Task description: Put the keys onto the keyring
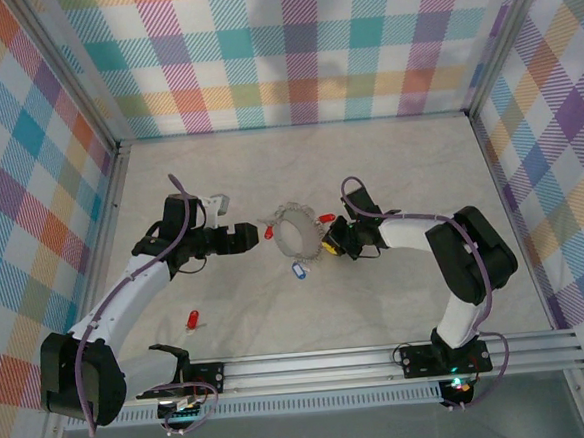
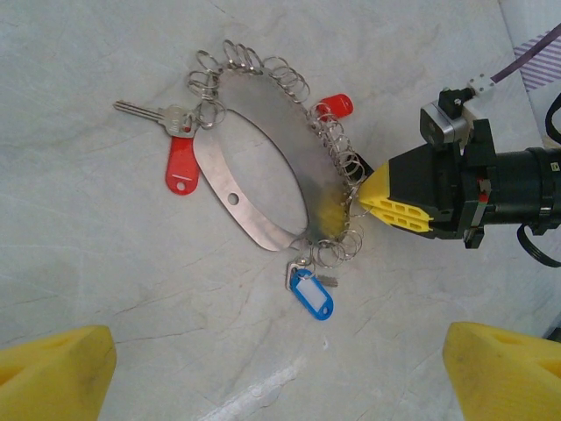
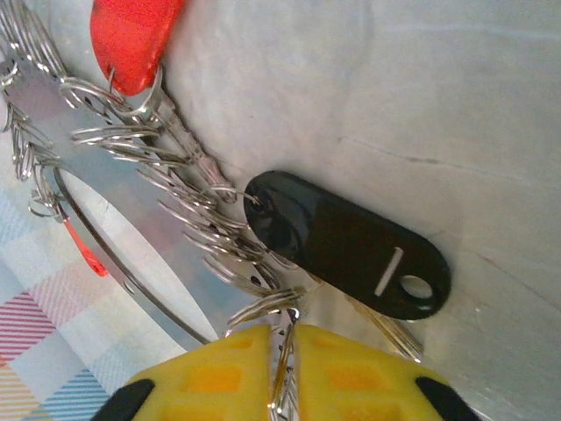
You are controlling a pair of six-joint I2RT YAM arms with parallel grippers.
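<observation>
Top external view, from the left: a loose red key (image 1: 192, 319) lies on the counter (image 1: 388, 162) near the left arm, well apart from the rest. The left hand (image 1: 251, 236) sits just left of the keyring (image 1: 295, 229), its yellow fingers (image 2: 53, 373) spread wide with nothing between them. The keyring — a metal band bent into a loop, its rim strung with small wire rings — stands on edge at the middle of the counter. A tagged red key (image 2: 180, 167) hangs from its left side, a red tag (image 2: 335, 105) shows behind its far right rim, and a blue key (image 2: 313, 294) lies at its near end. At the right rim the right hand (image 2: 372, 197) has its fingers pressed together on one wire ring of the keyring — a black key (image 3: 351, 250) lies just beside them.
</observation>
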